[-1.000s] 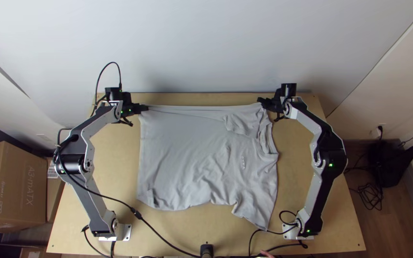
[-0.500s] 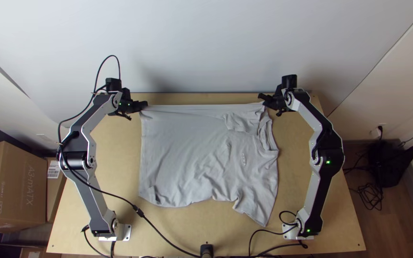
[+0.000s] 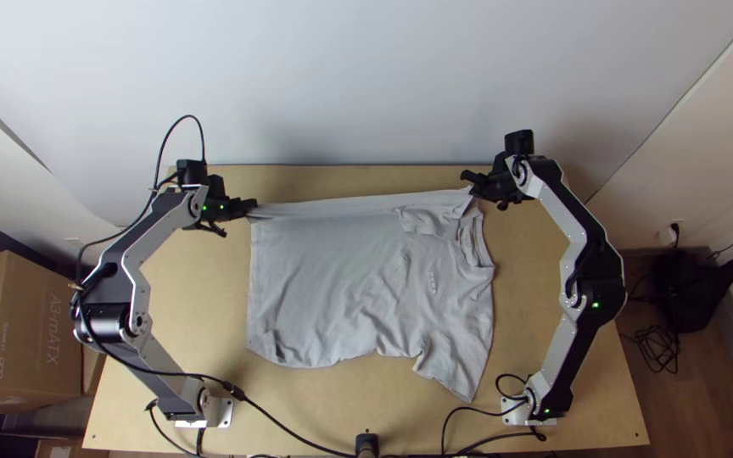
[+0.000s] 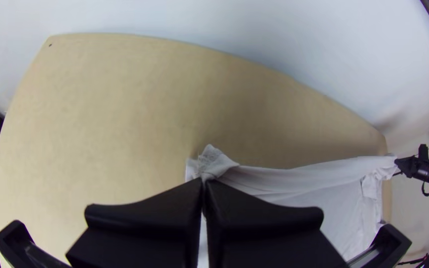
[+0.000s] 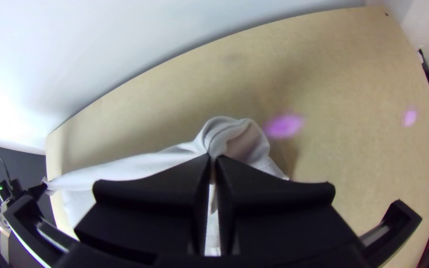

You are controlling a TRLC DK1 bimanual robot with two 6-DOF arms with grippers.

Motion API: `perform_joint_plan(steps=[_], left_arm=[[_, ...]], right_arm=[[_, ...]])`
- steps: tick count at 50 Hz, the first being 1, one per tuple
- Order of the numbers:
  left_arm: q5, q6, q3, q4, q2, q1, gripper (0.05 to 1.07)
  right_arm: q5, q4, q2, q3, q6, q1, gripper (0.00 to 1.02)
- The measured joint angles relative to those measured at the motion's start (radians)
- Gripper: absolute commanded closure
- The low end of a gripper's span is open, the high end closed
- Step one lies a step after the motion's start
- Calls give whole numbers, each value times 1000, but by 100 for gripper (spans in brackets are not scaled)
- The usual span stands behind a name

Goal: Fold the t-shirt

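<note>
The wooden table (image 3: pixel 341 407) bears a wrinkled, straight-edged grey t-shirt (image 3: pixel 324 271).

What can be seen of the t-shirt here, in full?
The light grey t-shirt looks like thin, soft knit, with a collar, a short near sleeve and a small chest mark. It lies sideways on the wooden table, collar to the right in the top view, its body spread but wrinkled. Its far edge runs fairly straight between the left end effector and right end effector, each pinching the cloth.
</note>
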Motion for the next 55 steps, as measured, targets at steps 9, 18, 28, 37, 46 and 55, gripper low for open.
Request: perform_joint_plan(steps=[9, 18, 28, 37, 46, 55], left_arm=[[4, -4, -127, 39, -80, 0, 105], [11, -11, -213, 69, -153, -5, 105], [11, -23, -306, 98, -224, -16, 105], [10, -26, -385, 117, -251, -24, 105], [7, -30, -441, 134, -276, -27, 105], [7, -30, -498, 146, -330, -27, 70]], right_arm=[[0, 0, -75, -103, -4, 5, 100], [0, 5, -136, -226, -8, 5, 100], [1, 42, -199, -356, -8, 11, 100], [1, 76, -245, -443, -8, 19, 100], [1, 108, -270, -512, -7, 23, 100], [2, 148, -297, -598, -7, 23, 79]])
